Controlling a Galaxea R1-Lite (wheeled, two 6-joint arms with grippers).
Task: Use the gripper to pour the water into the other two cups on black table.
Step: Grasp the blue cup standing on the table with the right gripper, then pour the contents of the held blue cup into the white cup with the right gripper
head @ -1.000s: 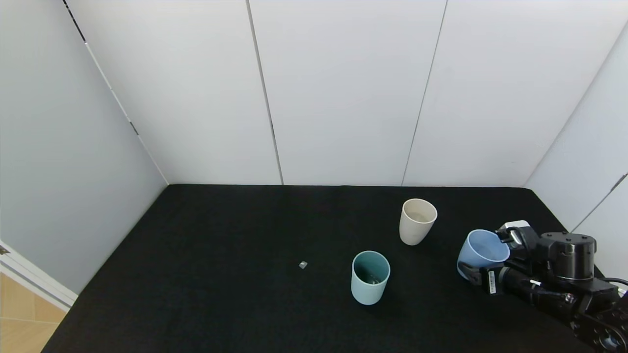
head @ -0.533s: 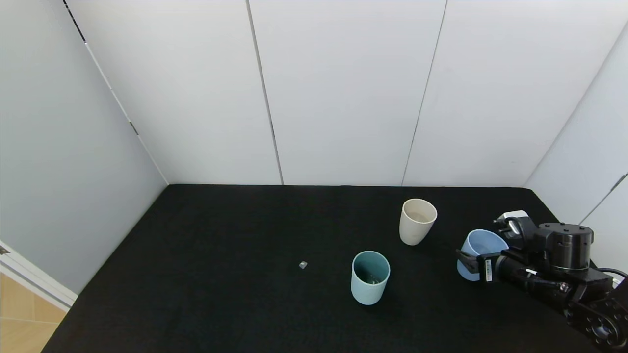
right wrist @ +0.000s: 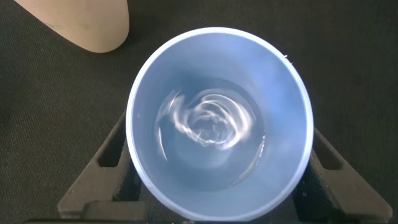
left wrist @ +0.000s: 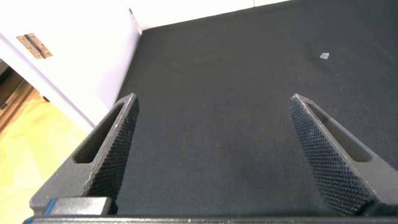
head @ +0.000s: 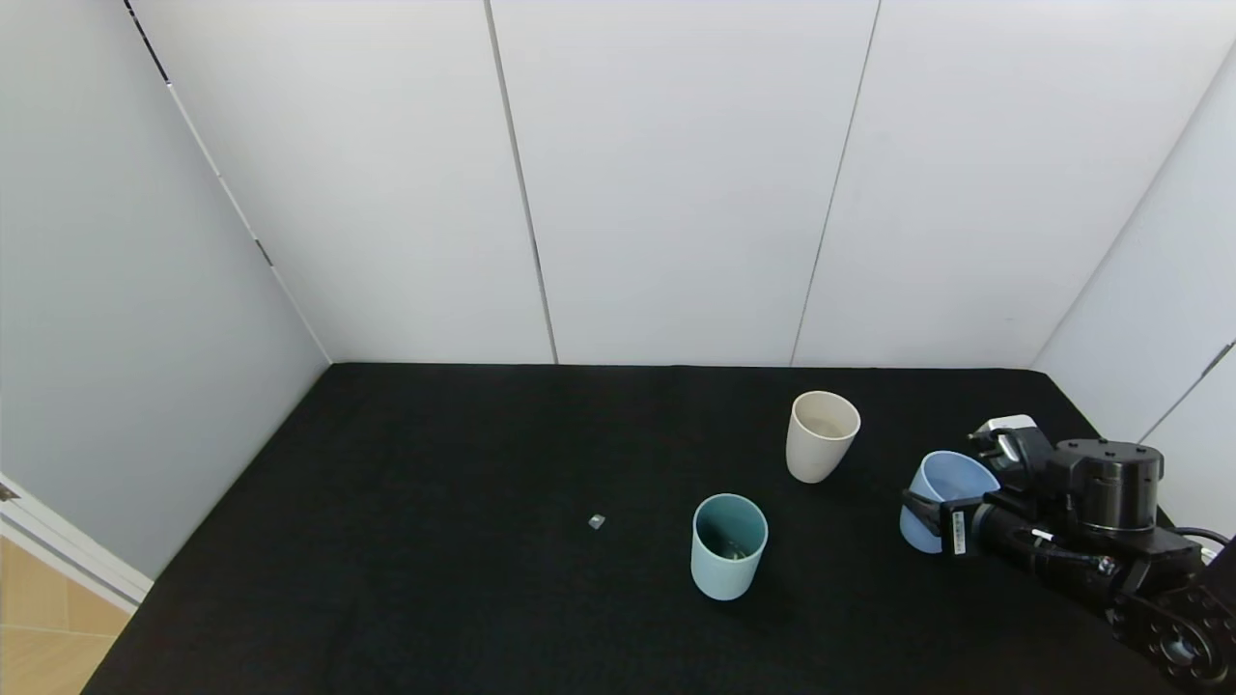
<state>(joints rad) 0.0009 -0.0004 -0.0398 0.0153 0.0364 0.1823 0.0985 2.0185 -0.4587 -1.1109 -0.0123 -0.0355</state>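
Note:
My right gripper [head: 951,480] is shut on the wider light blue cup [head: 941,497] at the right of the black table [head: 435,463], holding it low and tilted a little. In the right wrist view the cup [right wrist: 273,74] sits between my fingers [right wrist: 109,152], and the water [right wrist: 208,121] swirls in its bottom. The cream-beige cup [head: 821,434] stands upright to its left and farther back; it also shows in the right wrist view [right wrist: 87,25]. The pale teal cup [head: 729,545] stands upright nearer the front. My left gripper [left wrist: 212,106] is open and empty over bare table.
A small grey bit [head: 596,521] lies on the table left of the teal cup; it also shows in the left wrist view [left wrist: 324,56]. White walls close the table at the back and both sides. The left edge drops to a wooden floor [head: 39,618].
My right gripper has closed on the light blue cup where it stood. The other two cups have not moved.

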